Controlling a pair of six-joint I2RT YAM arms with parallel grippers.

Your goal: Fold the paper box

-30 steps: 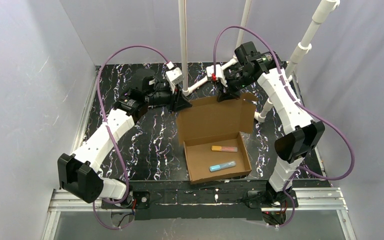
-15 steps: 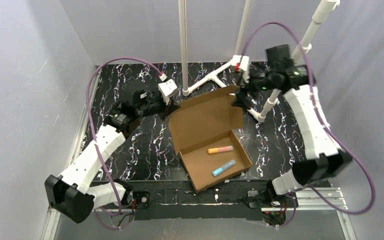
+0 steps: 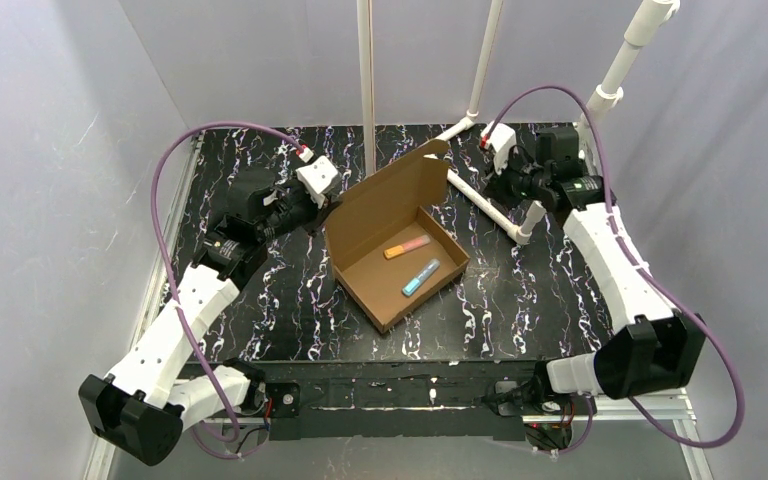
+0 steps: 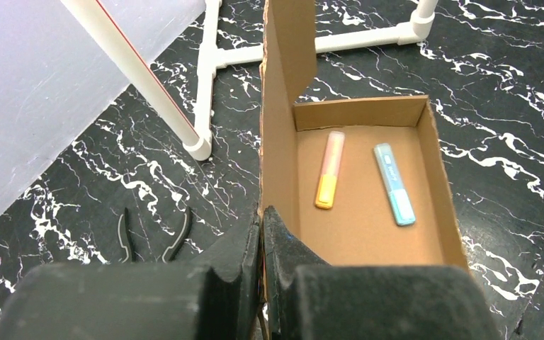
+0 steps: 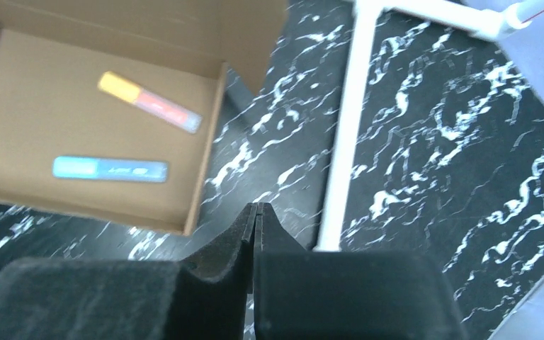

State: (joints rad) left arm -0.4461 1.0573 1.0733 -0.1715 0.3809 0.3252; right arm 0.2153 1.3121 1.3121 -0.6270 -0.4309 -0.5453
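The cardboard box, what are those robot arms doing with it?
They are folding up a paper box. The left hand is shut on the edge of its lid, which stands upright, so the box is not closed yet. An orange highlighter and a blue highlighter lie side by side inside. The right hand is shut on nothing, off the box, above the black table beside a white pipe frame.
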